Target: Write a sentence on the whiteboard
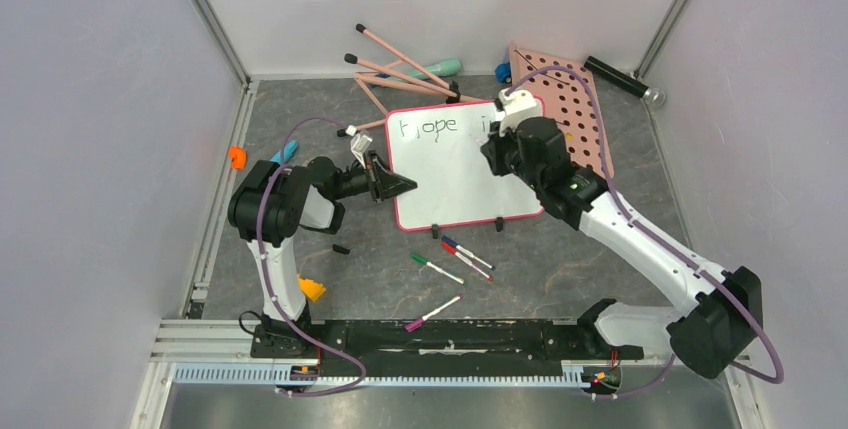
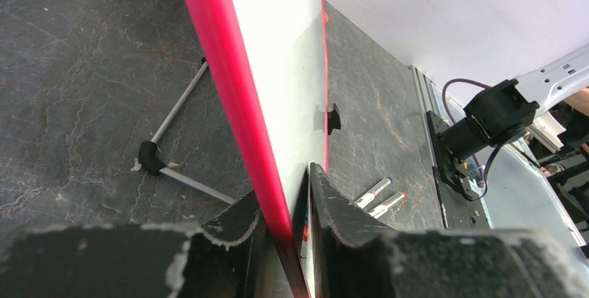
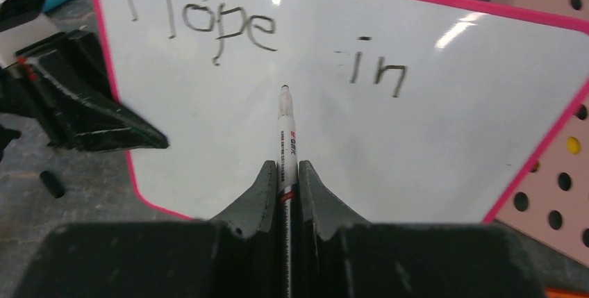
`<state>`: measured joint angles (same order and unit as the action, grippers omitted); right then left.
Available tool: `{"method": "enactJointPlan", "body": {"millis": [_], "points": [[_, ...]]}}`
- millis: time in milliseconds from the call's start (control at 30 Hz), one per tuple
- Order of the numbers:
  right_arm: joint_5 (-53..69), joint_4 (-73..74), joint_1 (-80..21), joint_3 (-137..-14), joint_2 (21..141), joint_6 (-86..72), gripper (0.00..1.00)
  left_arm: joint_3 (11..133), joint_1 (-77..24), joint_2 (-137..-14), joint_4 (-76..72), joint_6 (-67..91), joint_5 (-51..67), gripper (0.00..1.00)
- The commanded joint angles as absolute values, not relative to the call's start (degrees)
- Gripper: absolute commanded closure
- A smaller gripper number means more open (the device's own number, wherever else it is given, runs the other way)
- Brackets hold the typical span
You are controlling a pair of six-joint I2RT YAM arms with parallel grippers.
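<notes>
Currently the whiteboard (image 1: 455,174) stands propped up mid-table, its left rim clamped between the fingers of the left gripper (image 1: 395,186). The right gripper (image 3: 285,173) is closed around a marker (image 3: 285,124), tip poised below the first line. The sentence (image 3: 208,23) reads "Hope in", so writing is partly done. The next move likely calls for starting a second line with light, steady contact.

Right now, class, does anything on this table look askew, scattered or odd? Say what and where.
The whiteboard stands askew on the table, its left rim clamped by the left gripper. Four markers lie scattered in front of it, and a faint smudge precedes "in".
</notes>
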<state>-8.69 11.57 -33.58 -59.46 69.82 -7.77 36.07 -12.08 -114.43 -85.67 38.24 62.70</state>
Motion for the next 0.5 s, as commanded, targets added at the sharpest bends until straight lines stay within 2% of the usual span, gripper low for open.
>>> {"method": "enactJointPlan", "body": {"millis": [0, 167, 333, 467], "points": [[-8.71, 9.10, -39.40, -60.68, 72.05, -9.36, 1.00, 37.37, -12.04, -114.93, -89.21, 34.58, 63.38, 0.71], [-10.68, 7.90, -44.18, -61.51, 74.64, -10.59, 1.00, 37.67, -11.95, -114.96, -89.21, 33.88, 65.27, 0.57], [-13.72, 7.83, -47.07, -63.33, 77.09, -10.73, 1.00, 37.71, -11.87, -115.05, -89.21, 33.29, 66.36, 0.53], [-15.95, 8.04, -49.62, -65.50, 79.49, -10.90, 1.00, 37.94, -11.44, -115.69, -89.21, 32.64, 67.34, 0.57]]}}
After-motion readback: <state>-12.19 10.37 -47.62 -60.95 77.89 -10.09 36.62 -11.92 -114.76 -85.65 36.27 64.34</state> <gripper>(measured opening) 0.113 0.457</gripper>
